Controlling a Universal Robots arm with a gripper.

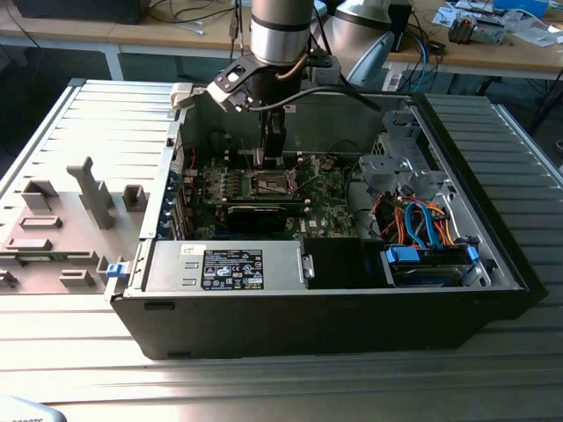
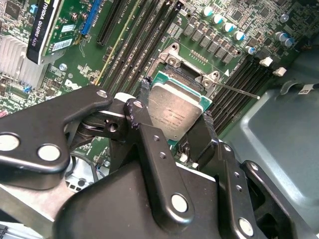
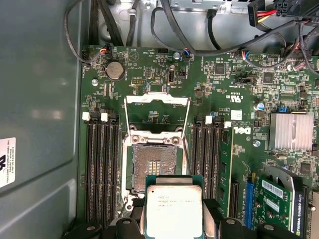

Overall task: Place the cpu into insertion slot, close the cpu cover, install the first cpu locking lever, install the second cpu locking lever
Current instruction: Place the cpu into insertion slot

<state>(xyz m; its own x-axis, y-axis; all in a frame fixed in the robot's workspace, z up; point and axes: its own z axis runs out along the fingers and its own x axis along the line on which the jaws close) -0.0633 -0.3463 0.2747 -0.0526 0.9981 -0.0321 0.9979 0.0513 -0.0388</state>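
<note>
My gripper (image 3: 173, 215) is shut on the cpu (image 3: 173, 209), a silver-topped square chip held by two opposite edges between the black fingers (image 2: 144, 92). The chip hangs flat just above and to one side of the open insertion slot (image 3: 154, 169), whose gold contact field lies bare. Beyond the slot the cpu cover (image 3: 157, 98) stands flipped up, a silver frame with an open window. Two thin wire locking levers (image 3: 185, 149) are raised beside the socket. In the exterior view the gripper (image 1: 271, 158) reaches down into the computer case over the socket (image 1: 271, 183).
Black memory slots (image 3: 102, 169) flank the socket on both sides. A graphics card (image 3: 279, 204) and a finned heatsink (image 3: 291, 132) lie nearby. The case wall (image 3: 40, 124), the power supply (image 1: 230, 266) and a cabled drive cage (image 1: 422, 220) ring the board. A grey fixture tray (image 1: 62, 229) lies outside.
</note>
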